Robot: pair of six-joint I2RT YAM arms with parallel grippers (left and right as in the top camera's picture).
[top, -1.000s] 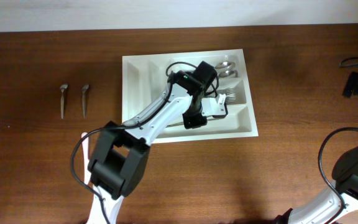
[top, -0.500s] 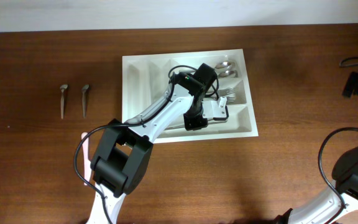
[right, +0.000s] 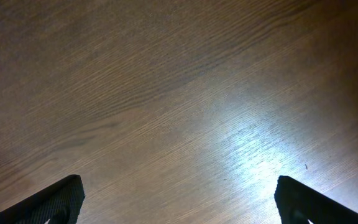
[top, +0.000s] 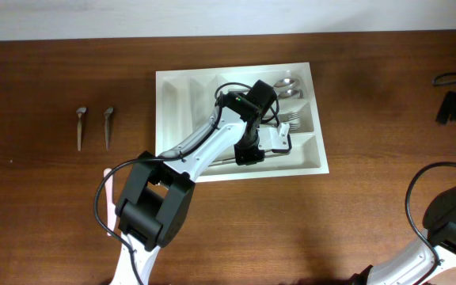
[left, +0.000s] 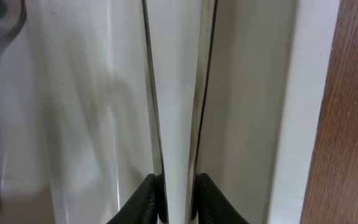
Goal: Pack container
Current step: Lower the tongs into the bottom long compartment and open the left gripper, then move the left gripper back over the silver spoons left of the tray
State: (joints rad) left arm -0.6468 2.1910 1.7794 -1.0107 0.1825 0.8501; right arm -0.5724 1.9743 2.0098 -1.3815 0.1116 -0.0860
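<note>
Hovering low inside white five-compartment plastic cutlery tray [top: 162, 111], centre of dark wooden bench [top: 370, 198]: left hand [left: 178, 202], opening to release shiny flat steel utensil [left: 176, 93]. Utensil long axis runs straight ahead of hand, parallel with outermost long compartment's walls; judged aligned for release. Right hand [right: 179, 202] released, over bare bench, well apart.

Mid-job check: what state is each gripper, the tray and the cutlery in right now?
left gripper: opening, releasing knife
knife: being released, low inside container
right gripper: open, empty, above table
container: partly packed
spoons: inside container
forks: inside container
two loose utensils: lying on table, unpacked
</note>
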